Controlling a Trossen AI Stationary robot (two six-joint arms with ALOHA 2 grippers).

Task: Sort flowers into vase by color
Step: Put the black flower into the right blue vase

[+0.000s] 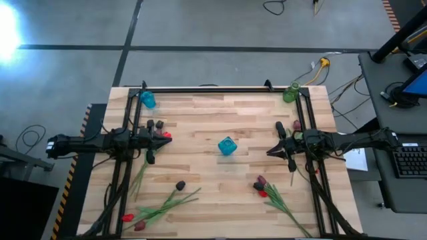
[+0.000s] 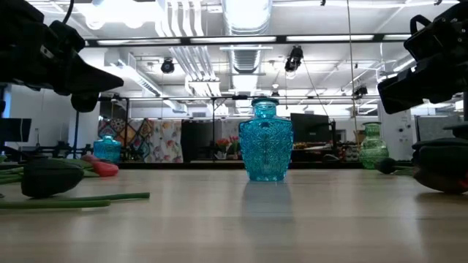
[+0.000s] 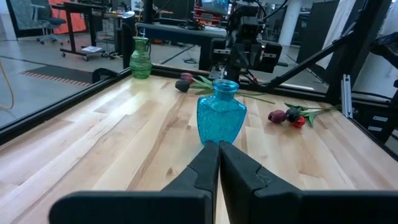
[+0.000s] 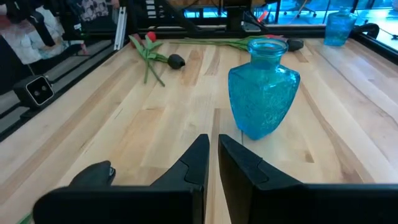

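- I had the left gripper pressed together at the tabletop's left side, holding nothing.
- Flowers lay near the front edge; the blue vase stood in the middle.
- More flowers lay front right.
- My right gripper hovered, fingers nearly together, empty.

The middle of the counter holds one obstacle, a blue vase, with bare wood all around it. It stands between the left claw and the right claw, both pointing inward at it. Flowers clutter the near edge left of centre, more flowers lie to the right. A small blue vase and a green vase occupy the far corners.
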